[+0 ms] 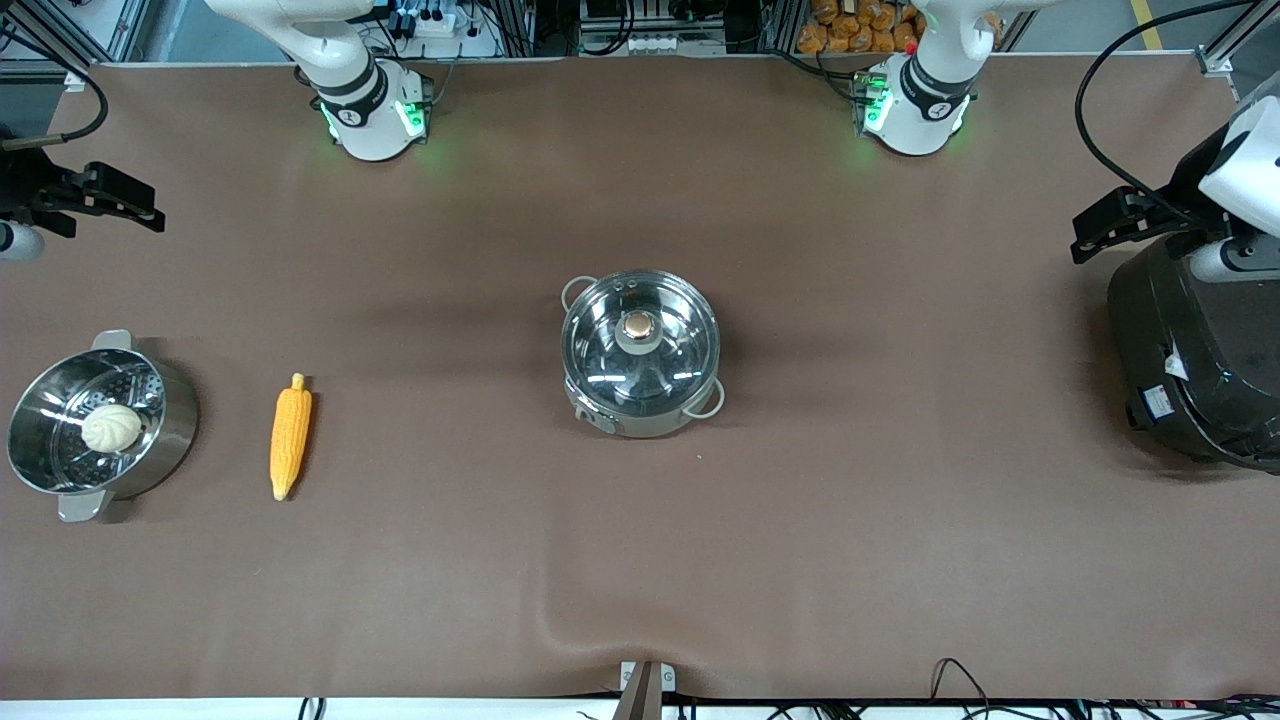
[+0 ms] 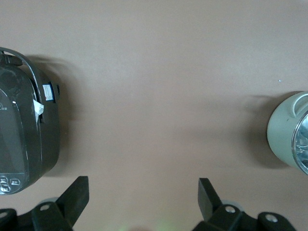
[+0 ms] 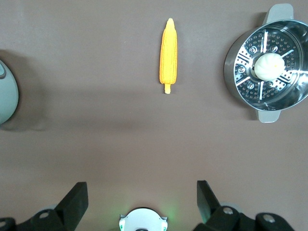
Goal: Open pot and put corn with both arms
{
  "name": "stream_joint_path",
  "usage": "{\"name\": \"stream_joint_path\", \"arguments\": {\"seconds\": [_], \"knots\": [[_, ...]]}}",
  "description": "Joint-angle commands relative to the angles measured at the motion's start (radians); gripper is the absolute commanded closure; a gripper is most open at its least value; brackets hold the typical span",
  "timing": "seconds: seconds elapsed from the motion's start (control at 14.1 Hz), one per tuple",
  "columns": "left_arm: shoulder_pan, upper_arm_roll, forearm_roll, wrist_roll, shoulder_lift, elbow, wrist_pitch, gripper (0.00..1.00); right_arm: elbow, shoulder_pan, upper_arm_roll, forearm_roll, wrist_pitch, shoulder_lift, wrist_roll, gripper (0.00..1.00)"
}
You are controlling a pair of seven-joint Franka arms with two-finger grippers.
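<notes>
Corn [image 1: 290, 437] lies flat on the brown table [image 1: 640, 560], toward the right arm's end, and you see it just beside the steamer pot [image 1: 100, 425] that holds a pale bun [image 1: 111, 428]. Your pot [image 1: 641, 352] stands in the middle of the table with its glass lid [image 1: 640, 345] on, the copper knob [image 1: 639, 327] up. Your right gripper [image 1: 125, 205] hangs in the air over the table edge at its own end, well apart from the corn, and its fingers [image 3: 74, 202] are spread with nothing between them. Your left gripper [image 1: 1105, 225] hangs beside the black cooker [image 1: 1190, 360] at its own end, well apart from the pot. Its fingers [image 2: 77, 195] are spread too and they hold nothing. Both arms wait.
</notes>
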Motion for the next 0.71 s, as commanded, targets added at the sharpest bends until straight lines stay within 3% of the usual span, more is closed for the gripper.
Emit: {"name": "stream_joint_path", "arguments": {"seconds": [0.0, 0.64], "knots": [[0.006, 0.002, -0.019, -0.009, -0.017, -0.005, -0.002, 0.0, -0.015, 0.007, 0.001, -0.009, -0.004, -0.024, 0.011, 0.0], [0.012, 0.005, -0.039, -0.009, -0.009, 0.008, -0.007, 0.0, -0.048, -0.005, -0.004, 0.018, 0.06, 0.015, 0.006, 0.0]]}}
